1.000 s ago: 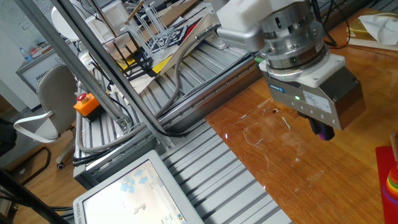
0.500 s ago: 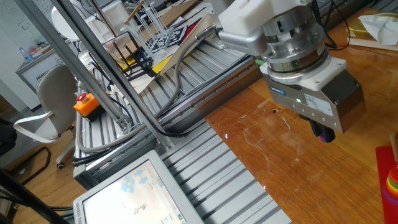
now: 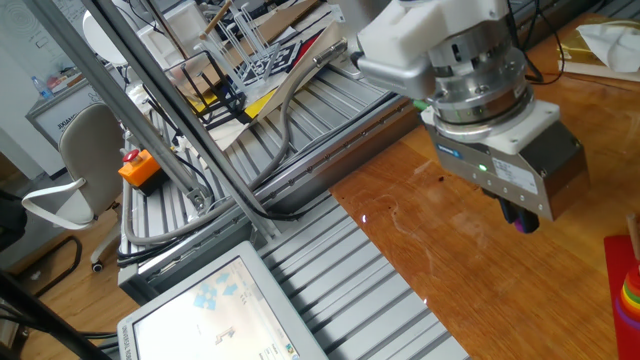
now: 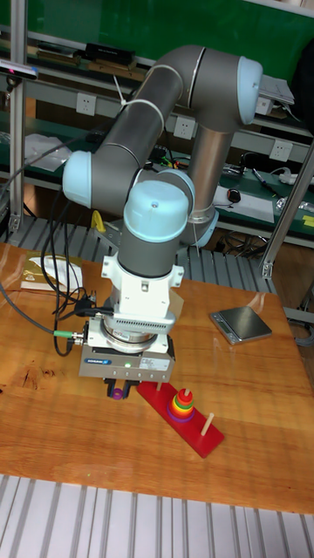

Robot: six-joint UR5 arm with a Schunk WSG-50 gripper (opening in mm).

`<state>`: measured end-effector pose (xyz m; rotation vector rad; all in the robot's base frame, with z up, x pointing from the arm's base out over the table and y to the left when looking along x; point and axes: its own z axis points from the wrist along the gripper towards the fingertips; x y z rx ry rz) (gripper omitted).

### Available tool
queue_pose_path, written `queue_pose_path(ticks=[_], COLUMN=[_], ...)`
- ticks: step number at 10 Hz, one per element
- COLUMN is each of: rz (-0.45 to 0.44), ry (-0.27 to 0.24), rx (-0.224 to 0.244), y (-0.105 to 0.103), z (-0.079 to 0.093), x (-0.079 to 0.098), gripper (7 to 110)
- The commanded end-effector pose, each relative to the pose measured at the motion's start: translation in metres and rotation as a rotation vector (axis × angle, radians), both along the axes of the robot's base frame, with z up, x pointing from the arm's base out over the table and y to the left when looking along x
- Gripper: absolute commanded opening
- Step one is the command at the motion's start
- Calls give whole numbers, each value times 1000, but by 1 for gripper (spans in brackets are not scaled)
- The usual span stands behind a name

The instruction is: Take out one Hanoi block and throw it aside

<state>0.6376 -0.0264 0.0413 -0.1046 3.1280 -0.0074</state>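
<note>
My gripper hangs over the wooden table, to the left of the red Hanoi board. It is shut on the Hanoi block, a tiny purple ring that peeks out below the dark fingers. In the tall fixed view the gripper holds the purple Hanoi block just above the tabletop, left of the rainbow ring stack. The stack sits on a peg of the red board, and a bare wooden peg stands beside it.
A grey scale lies at the back right of the wooden table. A white packet sits at the back left. Ribbed aluminium framing, a monitor and an orange stop button border the table.
The gripper has drifted a little to the right and lower in the fixed view, still shut on the purple block.
</note>
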Motion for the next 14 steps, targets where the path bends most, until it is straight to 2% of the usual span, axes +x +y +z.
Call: queue_pose_path(ticks=[1, 7, 14], rz=[-23, -55, -72], ry=[-4, -32, -17], rx=[13, 13, 13], y=[4, 9, 15], z=[-6, -23, -30], x=[5, 20, 20], gripper=[7, 7, 7])
